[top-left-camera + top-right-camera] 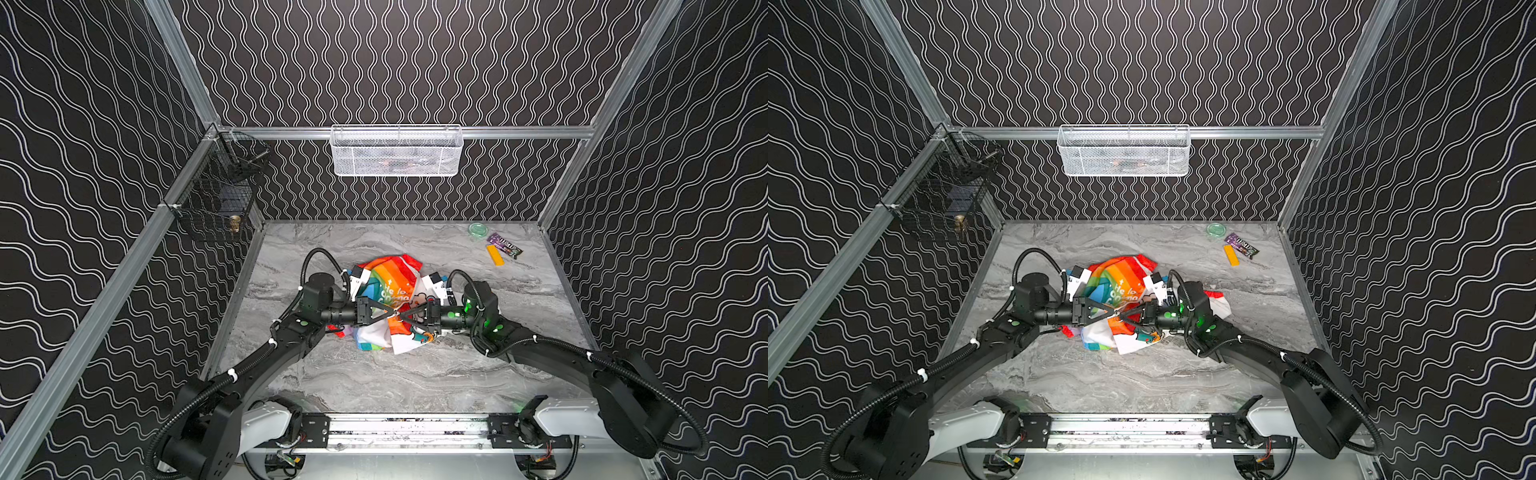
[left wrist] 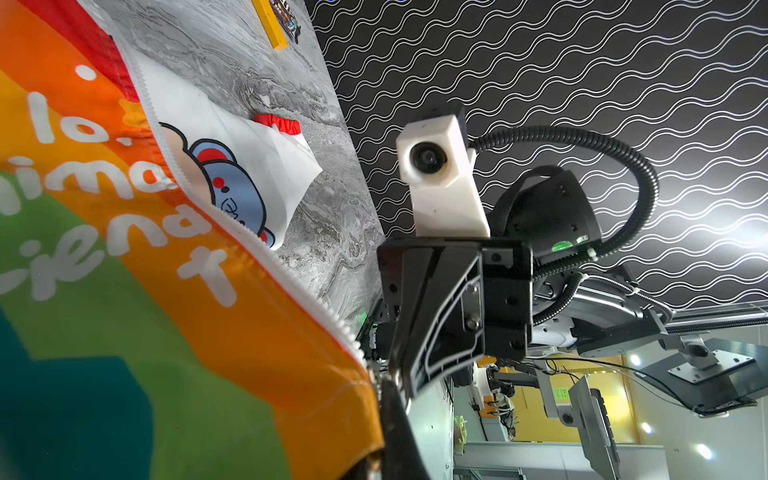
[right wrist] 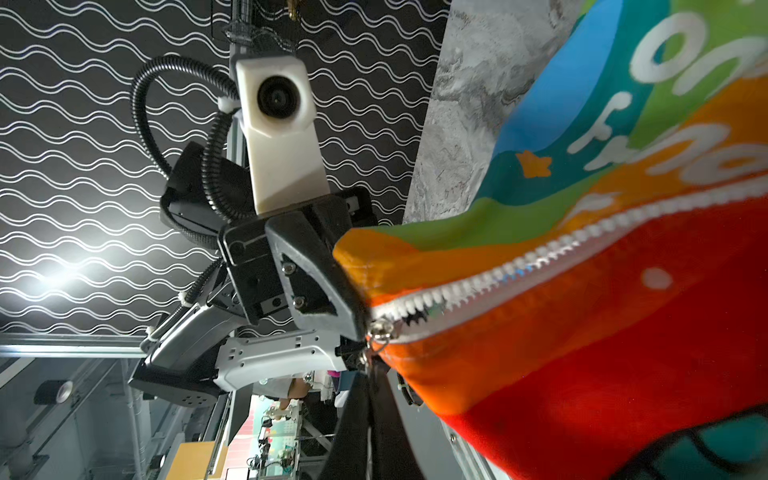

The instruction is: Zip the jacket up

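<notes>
The small rainbow-striped child's jacket (image 1: 388,276) with white lettering is lying bunched up in the middle of the grey marble-patterned table (image 1: 374,382), and both arms are meeting tip to tip over it. The left gripper (image 1: 391,317) is clamping its jaws shut on the orange hem corner, right beside the bottom end of the white plastic-toothed zipper (image 3: 540,253); the right wrist view is showing this plainly. The right gripper (image 1: 404,317) is standing closed too, and its jaws appear to be pinching the small silver metal zipper pull (image 3: 379,332) hanging at the hem, though the contact itself is partly hidden. With the slider sitting at the very bottom, the closing is probably only beginning. The pinch on so small a pull is looking thin, so a hard tug may be risking a slip. The cloth ahead is lying slack and crumpled, so the slider could be dragging the whole jacket along instead of running up the teeth. The white cartoon-printed lining (image 2: 270,158) is lying loose just beside the teeth and could be getting caught in the slider. A small dark gap is showing between the teeth next to the slider, hinting they may not be meshing cleanly there.
</notes>
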`<state>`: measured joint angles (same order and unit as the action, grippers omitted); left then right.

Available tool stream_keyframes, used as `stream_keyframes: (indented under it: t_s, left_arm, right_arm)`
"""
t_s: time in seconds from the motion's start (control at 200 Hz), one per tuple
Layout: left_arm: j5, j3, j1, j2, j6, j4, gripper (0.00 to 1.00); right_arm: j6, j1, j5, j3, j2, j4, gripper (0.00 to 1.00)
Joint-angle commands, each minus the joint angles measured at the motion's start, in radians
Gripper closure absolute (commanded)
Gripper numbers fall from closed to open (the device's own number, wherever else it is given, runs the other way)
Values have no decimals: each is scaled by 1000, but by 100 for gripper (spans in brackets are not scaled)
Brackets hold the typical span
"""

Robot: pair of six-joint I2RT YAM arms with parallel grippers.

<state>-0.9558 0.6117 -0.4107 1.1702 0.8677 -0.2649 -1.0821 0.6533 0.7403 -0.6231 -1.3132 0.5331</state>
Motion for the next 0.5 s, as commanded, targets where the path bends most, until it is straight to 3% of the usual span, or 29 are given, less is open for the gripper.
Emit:
stream_keyframes:
  t_s: [0.0, 0.495]
  left_arm:
    - [-24, 3, 3, -10, -19, 1, 100]
    - [-11, -7, 18, -45, -57, 76, 100]
  right_arm:
    - [64, -24, -38, -18, 8, -112, 100]
    - [121, -82, -36, -71, -33, -183, 100]
